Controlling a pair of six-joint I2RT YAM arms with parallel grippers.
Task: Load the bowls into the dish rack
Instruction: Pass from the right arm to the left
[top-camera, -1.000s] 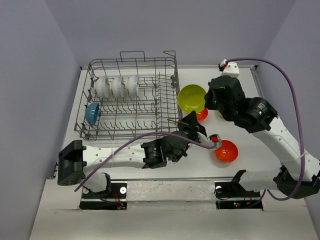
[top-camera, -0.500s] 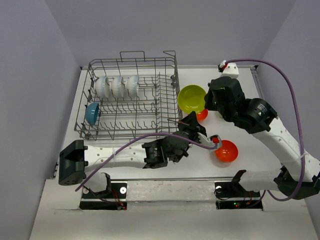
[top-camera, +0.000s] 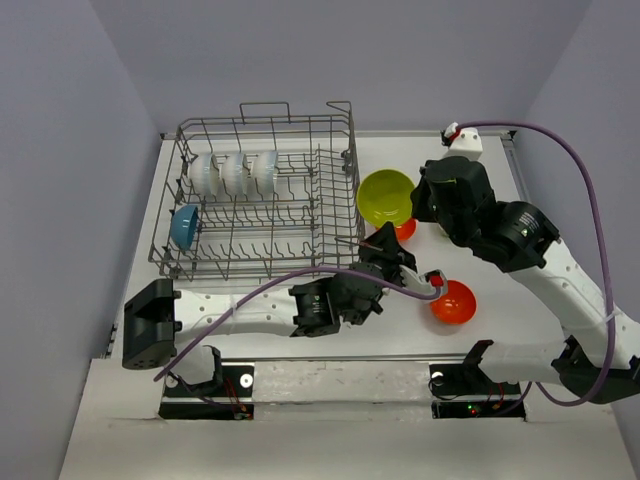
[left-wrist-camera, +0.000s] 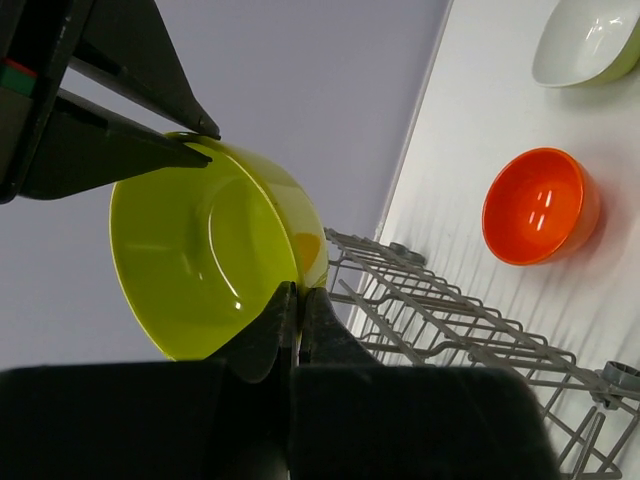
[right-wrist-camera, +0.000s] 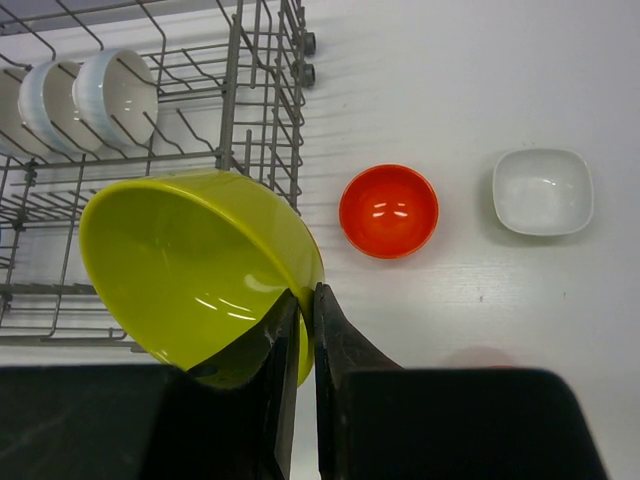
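A yellow-green bowl (top-camera: 384, 196) hangs tilted just right of the dish rack (top-camera: 256, 200), held by both grippers. My left gripper (left-wrist-camera: 298, 291) is shut on its lower rim, and my right gripper (right-wrist-camera: 306, 293) is shut on the right rim; the right gripper's fingers (left-wrist-camera: 120, 150) show in the left wrist view. Three white bowls (top-camera: 233, 172) and a blue bowl (top-camera: 184, 226) stand in the rack. One orange-red bowl (top-camera: 453, 302) lies on the table at the right. Another orange-red bowl (top-camera: 404, 229) is partly hidden under the held bowl.
A small pale bowl (right-wrist-camera: 543, 190) lies on the table right of an orange-red bowl (right-wrist-camera: 388, 210); the right arm hides it in the top view. The rack's right wall (right-wrist-camera: 268, 90) and handle loop (top-camera: 340, 105) stand close to the held bowl.
Both arms have crept slightly to the right. The yellow-green bowl stays in about the same place between the two grippers.
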